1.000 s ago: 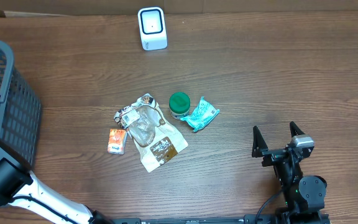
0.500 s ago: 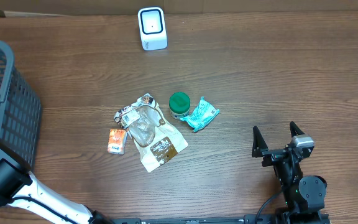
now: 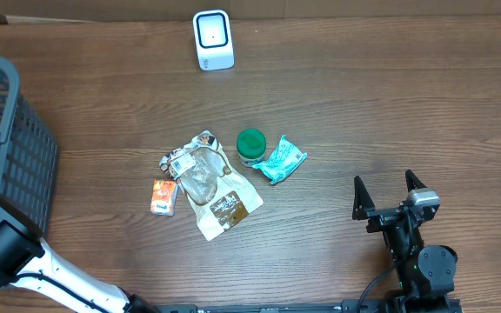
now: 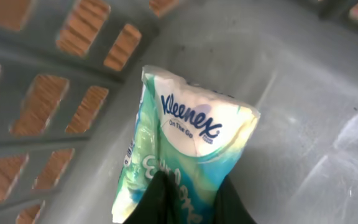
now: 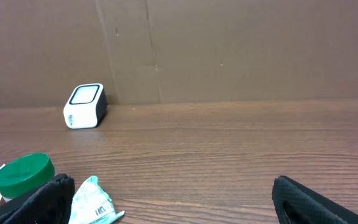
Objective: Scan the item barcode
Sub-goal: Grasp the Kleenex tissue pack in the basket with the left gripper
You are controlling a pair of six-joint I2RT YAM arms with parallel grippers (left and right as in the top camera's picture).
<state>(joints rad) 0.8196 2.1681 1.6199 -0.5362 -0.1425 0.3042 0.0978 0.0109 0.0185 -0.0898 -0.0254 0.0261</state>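
Observation:
A Kleenex tissue pack [image 4: 191,124], white and teal, lies inside the grey basket [image 4: 73,81]. My left gripper [image 4: 191,196] is shut on its lower end, with a black finger on each side of the wrapper. In the overhead view the left arm reaches into the basket [image 3: 11,113] at the left edge, and the pack is hidden there. The white barcode scanner [image 3: 213,39] stands at the back of the table and also shows as the scanner [image 5: 84,106] in the right wrist view. No barcode is readable. My right gripper [image 3: 390,189] rests open near the front right, holding nothing.
Mid-table lie a green-lidded jar [image 3: 251,146], a second teal tissue pack [image 3: 281,161], a clear snack bag [image 3: 209,184] and an orange packet [image 3: 163,197]. A brown cardboard wall [image 5: 229,50] closes the back edge.
My left gripper has closed on the tissue pack inside the basket. The right arm and the items on the table have not moved.

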